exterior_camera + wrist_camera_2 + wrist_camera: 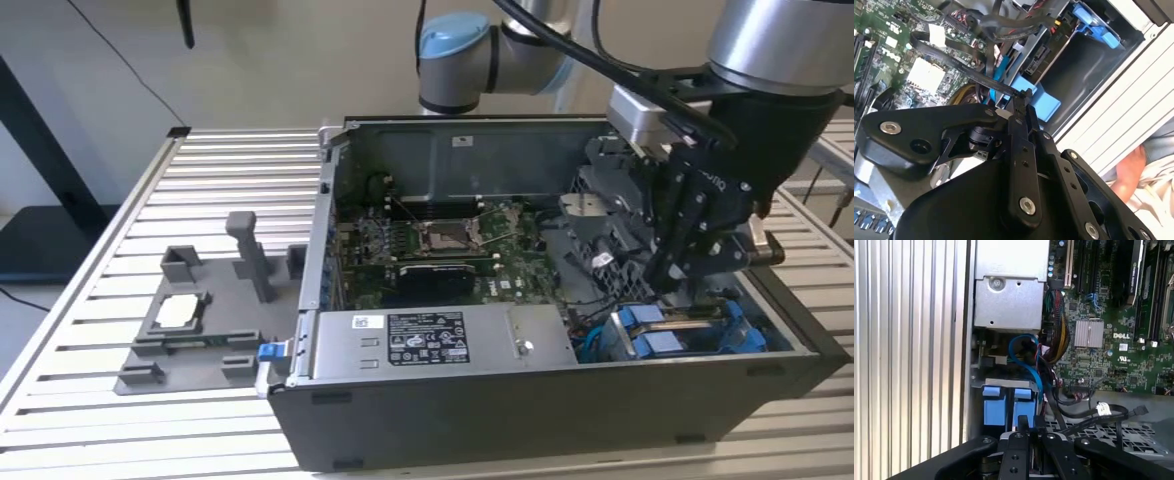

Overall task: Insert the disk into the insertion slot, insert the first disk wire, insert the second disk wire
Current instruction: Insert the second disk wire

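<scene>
I have the gripper [663, 272] down inside the open computer case [534, 420], at the end nearest the exterior view's right. Its black, hard-edged fingers [1023, 112] are pressed together, their tips pinching the end of a thin, flat black wire [961, 65] that loops back over the green motherboard [441, 245]. In the first wrist view the same fingers [1026, 427] rise as two narrow bars, closed tight, just in front of blue plastic.

The disk [681, 328] sits low in the case's corner, its bright blue carrier tabs [1006, 402] smooth and square-edged. It lies inside the insertion slot [1004, 384], a small cage of dull grey sheet metal. A light blue cable [1026, 357] curves out from beside the cage. Next to it along the case wall stands the silver power-supply box [427, 340], flat-sided, with a sticker on top and a bundle of coloured wires [1056, 335] spilling from its end.

Room is tight here: the case wall [1094, 65] is close beside the fingers, and black cables crowd the other side. The case rests on a ribbed aluminium table [200, 190], and a grey fixture [200, 320] with upright posts stands well apart toward the exterior view's left. A person's hand [1126, 172] shows beyond the table edge in the second wrist view.
</scene>
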